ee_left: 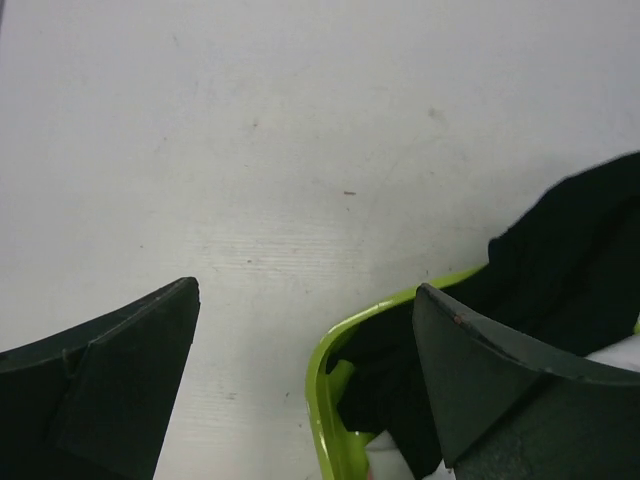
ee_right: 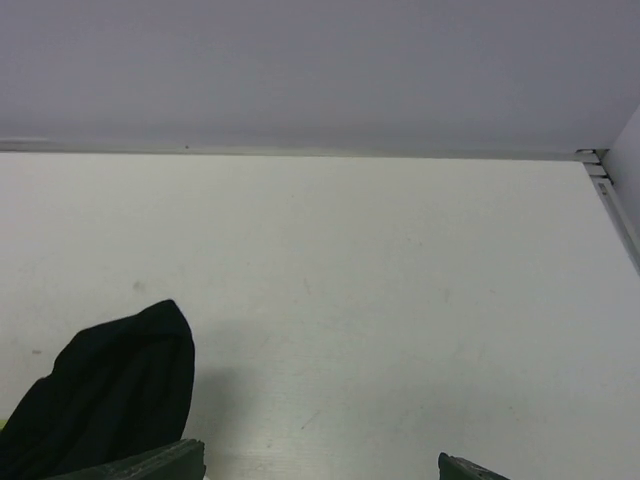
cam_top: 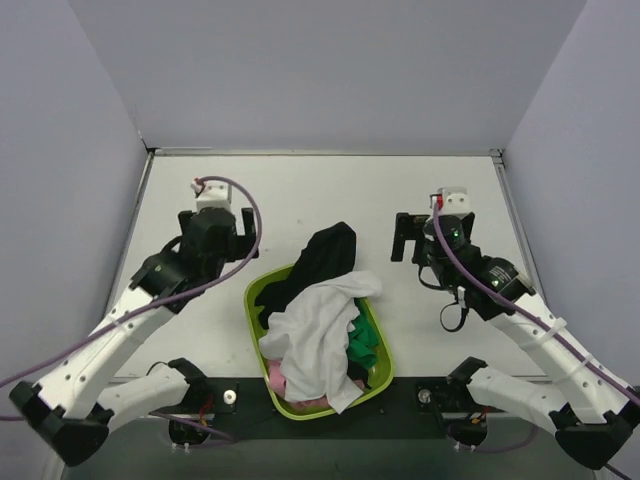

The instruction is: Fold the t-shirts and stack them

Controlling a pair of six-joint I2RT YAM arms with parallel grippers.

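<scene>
Several t-shirts are heaped in a lime green basket (cam_top: 251,302) at the near middle of the table. The large white t-shirt (cam_top: 318,345) lies on top. A black t-shirt (cam_top: 326,257) spills over the far rim, a green one (cam_top: 369,341) shows at the right and a pink one (cam_top: 275,379) at the near left. My left gripper (cam_top: 232,228) hovers open left of the basket; its view has the basket corner (ee_left: 325,390) and black t-shirt (ee_left: 570,240) under its fingers (ee_left: 305,290). My right gripper (cam_top: 415,238) stands open to the right, empty (ee_right: 318,455), with the black t-shirt (ee_right: 110,390) at its left.
Grey walls enclose the white table (cam_top: 320,200) at the back and both sides. A metal strip (cam_top: 320,152) marks the far edge, and the back right corner (ee_right: 600,165) shows in the right wrist view. Both arm bases sit at the near edge, either side of the basket.
</scene>
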